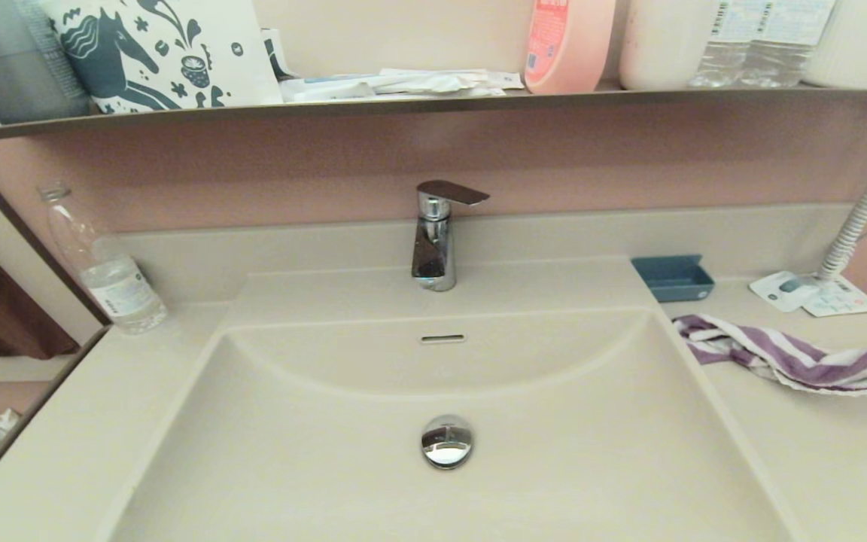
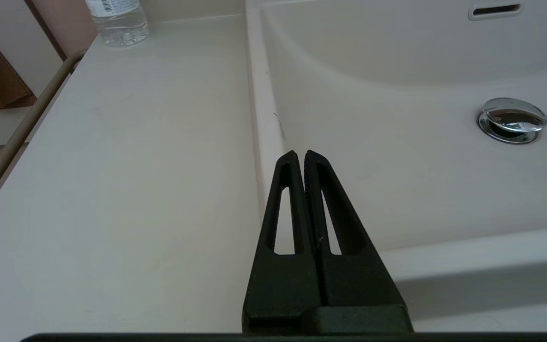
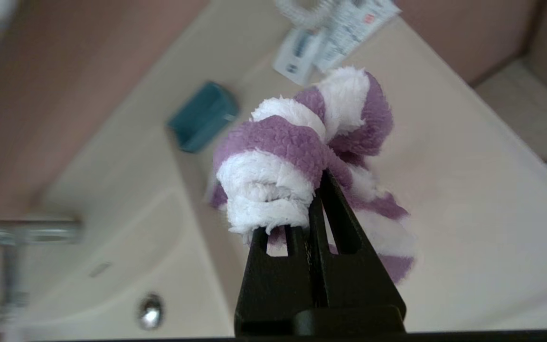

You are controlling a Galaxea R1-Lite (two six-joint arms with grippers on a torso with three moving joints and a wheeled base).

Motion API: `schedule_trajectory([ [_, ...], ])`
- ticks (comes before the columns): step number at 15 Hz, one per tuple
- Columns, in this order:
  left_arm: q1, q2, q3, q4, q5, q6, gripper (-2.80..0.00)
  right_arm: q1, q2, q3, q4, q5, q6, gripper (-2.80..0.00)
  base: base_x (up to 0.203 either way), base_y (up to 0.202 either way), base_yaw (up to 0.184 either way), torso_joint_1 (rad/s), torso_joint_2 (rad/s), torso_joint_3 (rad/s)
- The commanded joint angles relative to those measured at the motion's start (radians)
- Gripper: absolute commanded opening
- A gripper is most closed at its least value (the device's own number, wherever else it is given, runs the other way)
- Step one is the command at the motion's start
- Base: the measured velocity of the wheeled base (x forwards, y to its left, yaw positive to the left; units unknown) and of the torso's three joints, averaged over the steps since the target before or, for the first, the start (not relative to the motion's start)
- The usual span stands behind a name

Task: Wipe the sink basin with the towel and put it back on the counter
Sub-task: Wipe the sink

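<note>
Right tool (image 3: 309,202): black fingers clamped on purple-and-white striped terry towel (image 3: 297,156)
Towel position: trails over cream-beige desk (image 1: 817,452), right of cream-beige rectangular sink basin (image 1: 554,452)
Left tool (image 2: 300,156): closed, empty, above basin's left rim

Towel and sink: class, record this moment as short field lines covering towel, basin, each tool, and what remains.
towel: bunched, lifted over the counter right of the basin
sink basin: bare, drain plug in place
right tool: shut on the towel
left tool: shut, empty, above the basin's left rim
remaining: wipe basin, return towel
</note>
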State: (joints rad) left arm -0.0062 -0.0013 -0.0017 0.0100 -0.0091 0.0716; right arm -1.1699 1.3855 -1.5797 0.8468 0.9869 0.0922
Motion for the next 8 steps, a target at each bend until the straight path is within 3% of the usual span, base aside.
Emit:
schedule_trajectory([
  [1, 0.0, 0.001, 0.0, 0.001, 0.0, 0.001, -2.8, 0.03, -0.005, -0.057, 0.003, 0.02, 0.082, -2.8, 0.0, 0.0, 0.0, 0.0, 0.0, 0.0],
  [4, 0.0, 0.001, 0.0, 0.0, 0.001, 0.001, -2.8, 0.036, -0.008, -0.126, -0.003, 0.019, 0.15, -2.8, 0.0, 0.0, 0.0, 0.0, 0.0, 0.0],
  [8, 0.0, 0.001, 0.0, 0.001, 0.0, 0.001, -2.8, -0.021, -0.019, -0.223, -0.005, 0.014, 0.195, -2.8, 0.0, 0.0, 0.0, 0.0, 0.0, 0.0],
])
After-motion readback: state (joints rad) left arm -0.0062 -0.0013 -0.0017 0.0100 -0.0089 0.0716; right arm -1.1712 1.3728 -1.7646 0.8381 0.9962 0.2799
